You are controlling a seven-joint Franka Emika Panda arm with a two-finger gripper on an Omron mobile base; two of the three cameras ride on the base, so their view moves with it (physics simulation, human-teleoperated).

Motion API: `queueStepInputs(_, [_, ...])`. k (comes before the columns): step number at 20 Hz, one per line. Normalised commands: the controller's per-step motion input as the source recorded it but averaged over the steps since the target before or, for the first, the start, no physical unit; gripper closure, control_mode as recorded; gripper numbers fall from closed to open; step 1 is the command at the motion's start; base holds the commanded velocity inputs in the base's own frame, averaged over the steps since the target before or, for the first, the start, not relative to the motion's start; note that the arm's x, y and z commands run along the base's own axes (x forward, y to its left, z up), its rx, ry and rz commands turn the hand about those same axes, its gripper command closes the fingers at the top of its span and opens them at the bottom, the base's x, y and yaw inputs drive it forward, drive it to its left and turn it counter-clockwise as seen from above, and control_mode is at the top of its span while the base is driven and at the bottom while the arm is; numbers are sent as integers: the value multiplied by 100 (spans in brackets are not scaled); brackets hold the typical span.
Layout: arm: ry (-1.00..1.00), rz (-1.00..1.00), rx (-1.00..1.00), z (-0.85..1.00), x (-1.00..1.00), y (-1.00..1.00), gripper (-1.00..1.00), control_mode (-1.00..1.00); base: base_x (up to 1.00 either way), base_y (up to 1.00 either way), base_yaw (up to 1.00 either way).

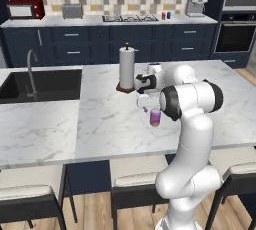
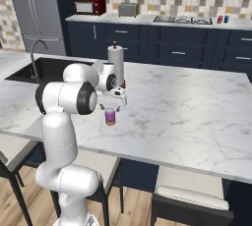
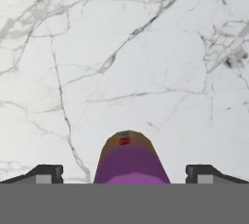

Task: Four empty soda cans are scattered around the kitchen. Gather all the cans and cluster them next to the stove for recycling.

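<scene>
Purple can (image 3: pixel 130 162) stands upright on the marble bench (image 1: pixel 100 119) directly beneath the gripper (image 3: pixel 124 174), between its wide-open jaws, paper-towel roll (image 1: pixel 127 68) at eleven o'clock; judged light, thin-walled, slippery: grip mid-body, gently.

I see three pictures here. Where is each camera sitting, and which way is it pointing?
Left base view: behind the arm's left, facing the marble island; white arm at lower right.
Right base view: behind its right, same island; arm at lower left.
Hand view: on the hand, looking down; open gripper straddles the small purple soda can.
Both base views share the can, the tall white paper-towel roll and the far black stove.
</scene>
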Motion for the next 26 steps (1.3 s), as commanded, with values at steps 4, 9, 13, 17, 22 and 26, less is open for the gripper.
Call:
queueStepInputs(4, [0,-1,0,0,-11,-4,-100,-100,0,0,0])
queueStepInputs(9, [0,-2,0,-5,-13,-7,-100,-100,0,0,0])
queueStepInputs(13, [0,-4,0,-9,-11,-3,-100,-100,0,0,0])
queueStepInputs(17, [0,-5,0,-14,-1,0,-100,-100,0,0,0])
queueStepInputs(22, [0,-7,0,-3,0,2,-100,-100,0,0,0])
queueStepInputs(26, [0,-7,0,-6,0,1,-100,-100,0,0,0])
